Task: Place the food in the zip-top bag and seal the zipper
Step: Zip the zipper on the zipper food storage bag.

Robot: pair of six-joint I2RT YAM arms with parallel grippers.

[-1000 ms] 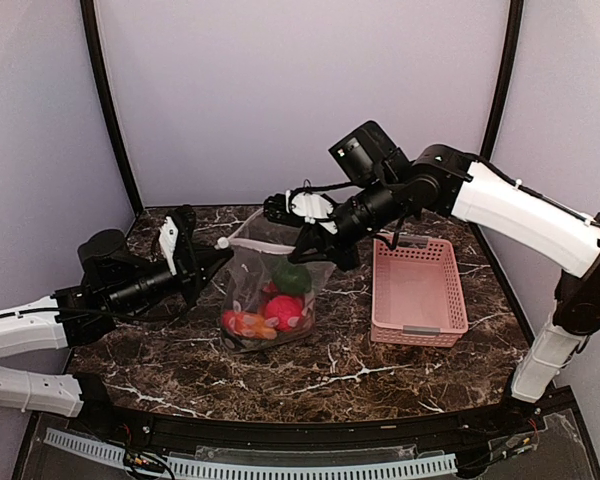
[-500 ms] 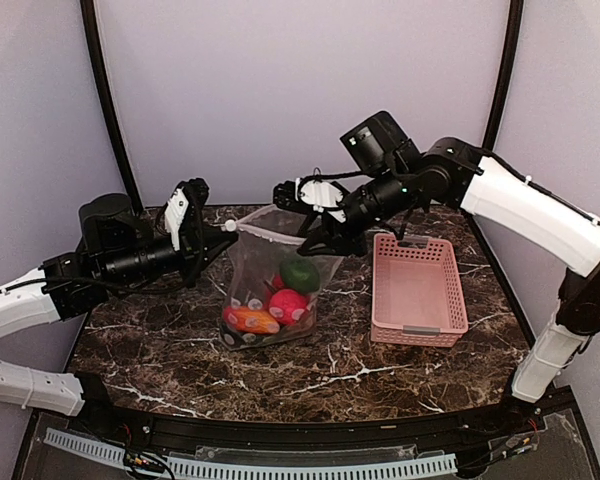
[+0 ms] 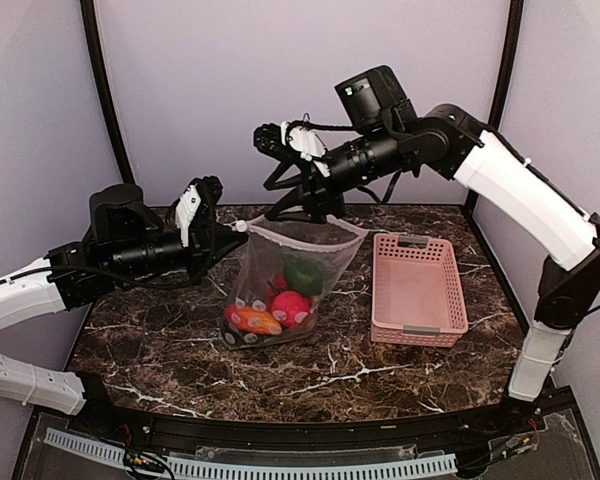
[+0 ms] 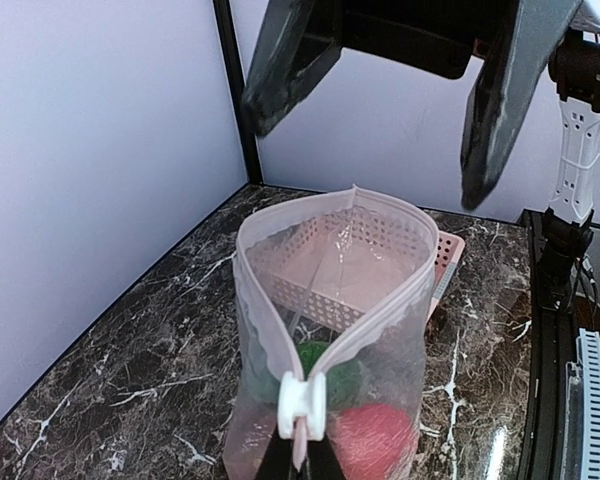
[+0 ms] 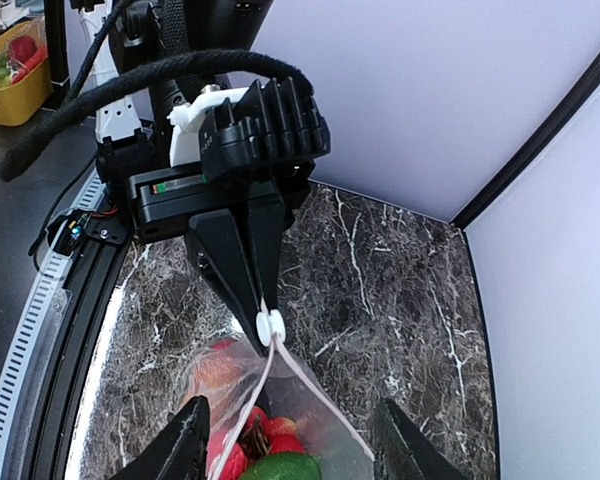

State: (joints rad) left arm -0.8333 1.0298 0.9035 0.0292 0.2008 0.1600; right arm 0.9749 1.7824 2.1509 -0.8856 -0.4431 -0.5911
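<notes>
Our left gripper [image 4: 300, 458] clamps the zipper [image 4: 302, 405] at its end; the right gripper [image 3: 302, 205] hangs open above. The bag [image 3: 280, 262] stands on the table [image 3: 380, 370], food [image 3: 288, 305] inside, mouth gaping — held by one corner, we risk it sagging and spilling.

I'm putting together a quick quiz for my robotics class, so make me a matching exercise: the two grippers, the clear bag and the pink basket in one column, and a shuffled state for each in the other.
1. left gripper
2. right gripper
3. clear crinkly plastic zip-top bag
4. pink slotted plastic basket

A. empty
B. open, above the bag
C. mouth open, toy food inside
D. shut on the zipper's end, beside the white slider

Pairs: 1-D, 2-B, 3-C, 4-A
</notes>
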